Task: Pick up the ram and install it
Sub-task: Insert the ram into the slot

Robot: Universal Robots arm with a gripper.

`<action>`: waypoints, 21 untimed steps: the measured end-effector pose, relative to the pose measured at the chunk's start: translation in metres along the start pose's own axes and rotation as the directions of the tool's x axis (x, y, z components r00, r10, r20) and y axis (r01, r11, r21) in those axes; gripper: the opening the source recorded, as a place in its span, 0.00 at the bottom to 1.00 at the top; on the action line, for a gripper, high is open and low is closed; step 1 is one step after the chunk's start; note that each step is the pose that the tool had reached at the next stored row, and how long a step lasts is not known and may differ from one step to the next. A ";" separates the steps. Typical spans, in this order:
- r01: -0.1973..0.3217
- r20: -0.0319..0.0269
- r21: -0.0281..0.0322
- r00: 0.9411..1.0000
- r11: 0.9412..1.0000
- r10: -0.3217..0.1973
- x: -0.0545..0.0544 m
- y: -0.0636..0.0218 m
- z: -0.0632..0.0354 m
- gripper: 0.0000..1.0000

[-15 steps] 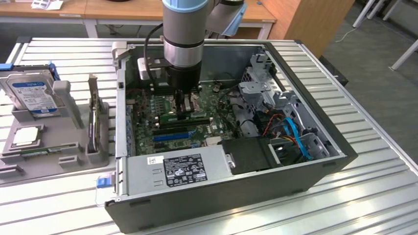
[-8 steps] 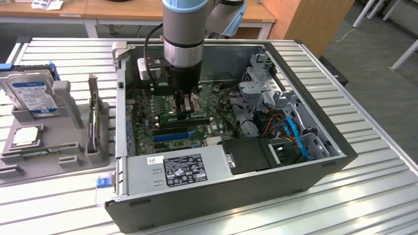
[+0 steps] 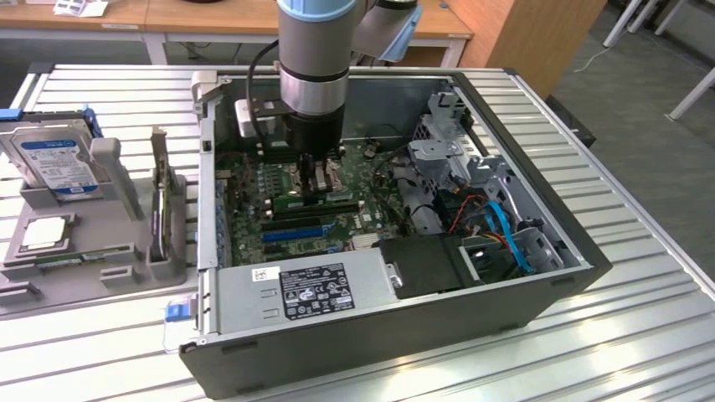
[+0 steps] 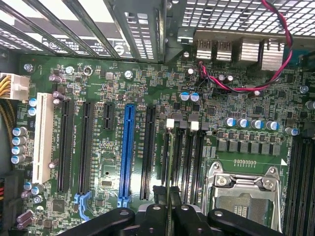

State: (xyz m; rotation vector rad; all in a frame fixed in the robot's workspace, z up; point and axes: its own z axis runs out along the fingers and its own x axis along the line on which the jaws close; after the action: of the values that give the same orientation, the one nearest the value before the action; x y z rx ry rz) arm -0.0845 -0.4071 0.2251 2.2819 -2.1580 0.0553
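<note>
The ram (image 4: 170, 162) shows edge-on in the wrist view as a thin green stick, standing upright along a black memory slot (image 4: 181, 157) on the motherboard (image 4: 108, 88). My gripper (image 4: 170, 199) is shut on its middle, with a black finger (image 4: 155, 194) on each side. In the exterior view the gripper (image 3: 316, 186) reaches straight down into the open computer case (image 3: 537, 276), and the ram (image 3: 331, 199) sits just below the fingertips over the slots in the middle of the board. Whether the ram is seated in the slot I cannot tell.
A CPU socket (image 4: 246, 189) lies beside the memory slots, and a blue slot (image 4: 128, 147) and a red-black cable (image 4: 268, 64) are nearby. A power supply (image 3: 307, 289) fills the case's near end. On the exterior view's left, a grey holder (image 3: 112, 251) carries a hard drive (image 3: 56, 159) and an upright card (image 3: 167, 209).
</note>
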 end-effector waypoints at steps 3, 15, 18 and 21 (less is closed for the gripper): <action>0.000 0.000 0.000 1.000 1.000 0.000 0.001 0.0002 0.0000 0.13; 0.000 0.000 0.000 1.000 1.000 0.000 0.002 0.0001 0.0003 0.13; 0.000 0.000 0.000 1.000 1.000 0.000 0.002 0.0001 0.0003 0.13; 0.000 0.000 0.000 1.000 1.000 0.000 0.002 0.0003 0.0003 0.13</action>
State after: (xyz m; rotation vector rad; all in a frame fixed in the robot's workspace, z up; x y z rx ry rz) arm -0.0848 -0.4088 0.2248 2.2817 -2.1578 0.0557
